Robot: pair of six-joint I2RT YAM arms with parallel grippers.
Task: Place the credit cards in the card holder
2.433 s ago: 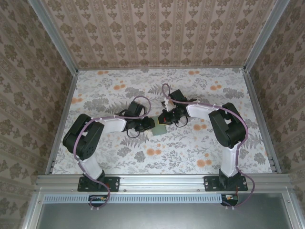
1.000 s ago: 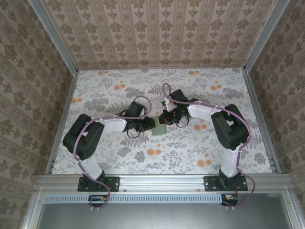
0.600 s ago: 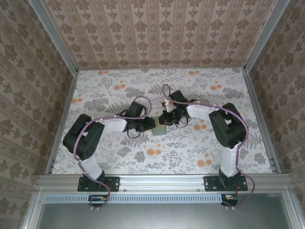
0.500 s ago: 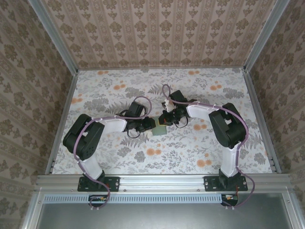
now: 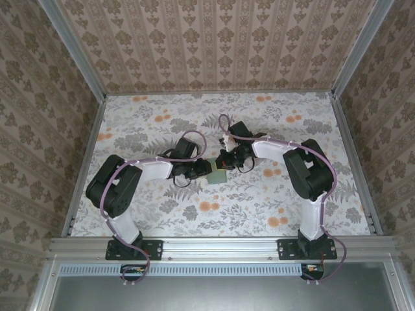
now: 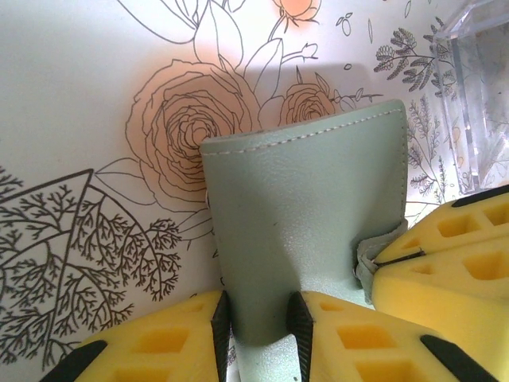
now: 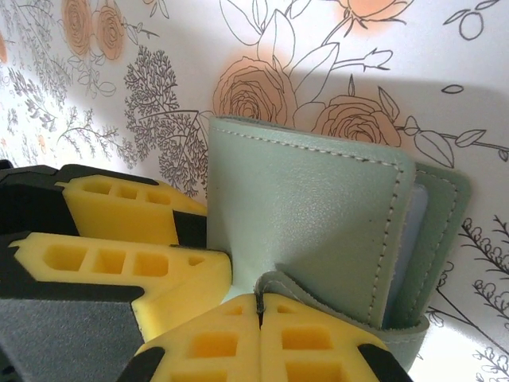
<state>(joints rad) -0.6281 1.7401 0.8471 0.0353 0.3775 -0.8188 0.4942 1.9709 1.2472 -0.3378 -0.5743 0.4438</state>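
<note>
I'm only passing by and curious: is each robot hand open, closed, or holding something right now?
The left hand is part open at the card holder.
The right hand is closed, pinching a flap of the card holder.

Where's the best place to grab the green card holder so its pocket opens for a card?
Take the card holder by the loose front flap at its open edge, coming in from the side where the layers part; the right gripper has its jaws shut on that flap. The material looks soft and curls, so clamping another edge with the left gripper would steady it.
</note>
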